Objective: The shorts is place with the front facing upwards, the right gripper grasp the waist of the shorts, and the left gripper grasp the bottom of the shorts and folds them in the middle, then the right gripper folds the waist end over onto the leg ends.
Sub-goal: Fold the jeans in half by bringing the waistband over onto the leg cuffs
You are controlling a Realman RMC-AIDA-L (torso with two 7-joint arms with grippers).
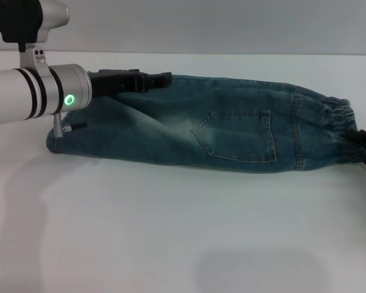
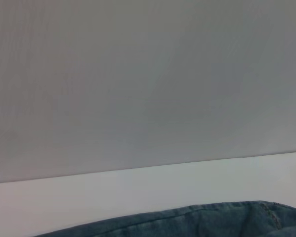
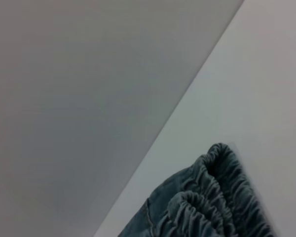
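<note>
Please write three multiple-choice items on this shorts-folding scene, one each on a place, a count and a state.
1. Where is the gathered waistband of the shorts?
A. At the robot's right end
B. At the robot's left end
C. Tucked under the middle

2. How many stitched patch pockets show on the upper face?
A. None
B. One
C. Three

3. How do the shorts lie on the table?
A. Hanging in the air
B. Rolled into a ball
C. Folded lengthwise into one long band

Answers:
1. A, the ruffled elastic sits at the head view's right edge, far from the left gripper.
2. B, one pocket outline is stitched mid-fabric.
3. C, one narrow denim strip lies flat.
</note>
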